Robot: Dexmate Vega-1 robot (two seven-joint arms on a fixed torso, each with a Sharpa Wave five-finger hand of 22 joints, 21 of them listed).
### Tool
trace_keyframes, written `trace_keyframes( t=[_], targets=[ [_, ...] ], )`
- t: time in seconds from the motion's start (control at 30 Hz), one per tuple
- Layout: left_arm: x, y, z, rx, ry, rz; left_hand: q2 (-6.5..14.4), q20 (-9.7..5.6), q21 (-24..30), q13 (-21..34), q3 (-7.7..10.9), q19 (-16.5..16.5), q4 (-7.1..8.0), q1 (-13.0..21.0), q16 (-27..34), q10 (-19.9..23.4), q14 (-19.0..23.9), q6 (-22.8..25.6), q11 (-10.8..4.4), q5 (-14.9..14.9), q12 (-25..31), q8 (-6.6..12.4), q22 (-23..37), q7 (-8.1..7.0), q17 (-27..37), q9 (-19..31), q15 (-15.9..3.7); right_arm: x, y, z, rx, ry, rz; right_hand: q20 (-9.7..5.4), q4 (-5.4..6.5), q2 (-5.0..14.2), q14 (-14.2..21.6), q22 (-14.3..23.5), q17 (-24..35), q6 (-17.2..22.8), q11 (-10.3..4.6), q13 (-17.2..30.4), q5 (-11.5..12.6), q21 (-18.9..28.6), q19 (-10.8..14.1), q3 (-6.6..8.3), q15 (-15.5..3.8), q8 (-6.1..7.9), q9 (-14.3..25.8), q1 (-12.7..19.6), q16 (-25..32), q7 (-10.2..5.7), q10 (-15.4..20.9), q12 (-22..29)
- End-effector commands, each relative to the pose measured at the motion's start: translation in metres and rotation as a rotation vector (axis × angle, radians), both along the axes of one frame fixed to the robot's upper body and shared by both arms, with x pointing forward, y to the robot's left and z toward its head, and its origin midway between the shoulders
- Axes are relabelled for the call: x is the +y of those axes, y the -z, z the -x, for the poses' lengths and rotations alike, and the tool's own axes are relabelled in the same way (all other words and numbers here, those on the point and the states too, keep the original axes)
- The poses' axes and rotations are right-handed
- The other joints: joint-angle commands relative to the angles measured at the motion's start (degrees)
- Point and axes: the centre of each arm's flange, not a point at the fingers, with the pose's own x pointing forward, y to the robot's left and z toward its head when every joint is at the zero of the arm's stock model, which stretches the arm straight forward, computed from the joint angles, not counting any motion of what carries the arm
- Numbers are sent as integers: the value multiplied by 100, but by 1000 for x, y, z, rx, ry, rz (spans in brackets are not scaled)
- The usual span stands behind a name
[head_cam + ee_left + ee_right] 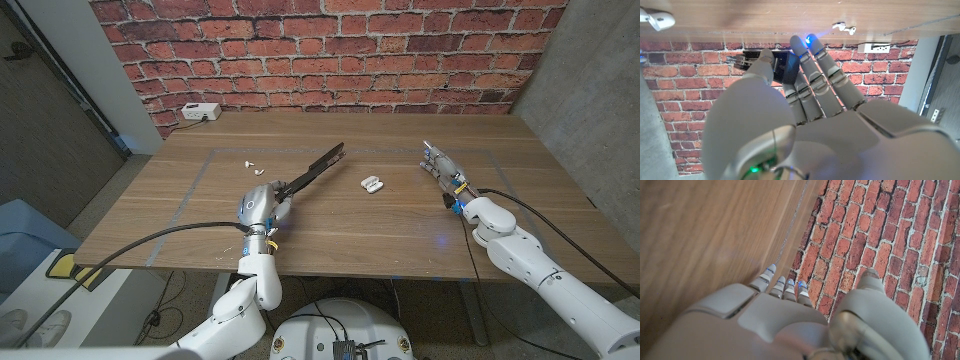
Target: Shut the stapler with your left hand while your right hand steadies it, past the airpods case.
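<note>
Stapler (312,170) is held open above mid-table, its top arm raised toward the far right, with the left hand (262,205) pinching its near end. Right hand (441,166), fingers extended and empty, waits well right of the airpods case (371,184); it should probably brace the base before pressing. Wooden table (200,215) fronts a brick wall (330,50).

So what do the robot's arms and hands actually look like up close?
Both arms are smooth white rounded shells with a black cable running along each. The left hand and right hand are pale silvery grey with jointed fingers; some left fingertips glow blue. Small yellow tags sit at the wrists, and a green light shows by the left wrist.
</note>
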Motion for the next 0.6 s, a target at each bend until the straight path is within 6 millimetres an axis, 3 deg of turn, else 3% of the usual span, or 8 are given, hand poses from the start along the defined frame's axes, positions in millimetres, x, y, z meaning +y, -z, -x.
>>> trace_keyframes(
  t=[0.03, 0.47, 0.6],
  targets=[
    [4, -4, 3, -47, 87, 81, 385, -14, 76, 29, 243, 9, 189, 451, -11, 169, 32, 140, -152, 16, 16, 58, 20, -47, 27, 100, -103, 2, -1, 0, -11, -7, -8, 9, -55, 68, -24, 15, 5, 25, -3, 2, -15, 6, -13, 6, -3, 24, 15, 23, 41, -22, -15, 18],
    [-3, -6, -5, -42, 157, 132, 359, -23, 102, 56, 253, -19, 186, 452, -25, 195, 34, 166, -144, 16, 16, 60, 23, -68, 30, 96, -89, 2, 0, -3, -18, -28, -24, -10, -63, 81, -28, 15, 4, 26, -2, 3, -15, 2, -24, 13, -16, 24, 15, 34, 38, -40, -5, 21],
    [-5, -8, -6, -45, 155, 139, 352, -34, 111, 79, 255, -63, 192, 446, -29, 201, 37, 155, -140, 15, 12, 51, 24, -159, 37, 93, -94, 0, 1, -4, -20, -28, -28, -9, -67, 95, -24, 15, 3, 33, 2, 3, -14, -2, -35, 21, -10, 27, 15, 45, 39, -38, -1, 23]
  ],
)
